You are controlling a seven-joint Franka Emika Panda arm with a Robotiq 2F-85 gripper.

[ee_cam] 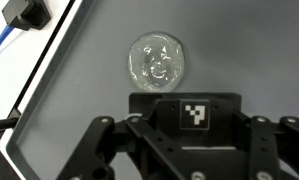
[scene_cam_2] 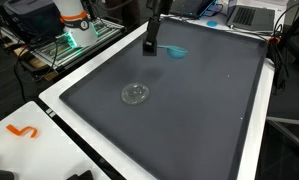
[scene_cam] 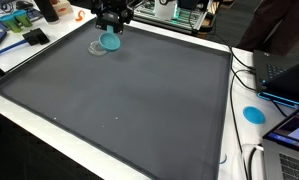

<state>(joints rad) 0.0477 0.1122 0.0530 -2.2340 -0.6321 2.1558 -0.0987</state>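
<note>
Gripper (scene_cam_2: 149, 44) half open, holding teal piece, hovering near clear disc (ee_cam: 157, 60). Risk: thin disc (flush on mat (ee_cam: 79, 95)) could skid if pinched.

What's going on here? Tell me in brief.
A robot arm's claw hangs low near one edge of a dark mat. A clear round disc lies flat on the mat, in the wrist view just ahead of the claw, and a teal piece is held in the claw.
</note>
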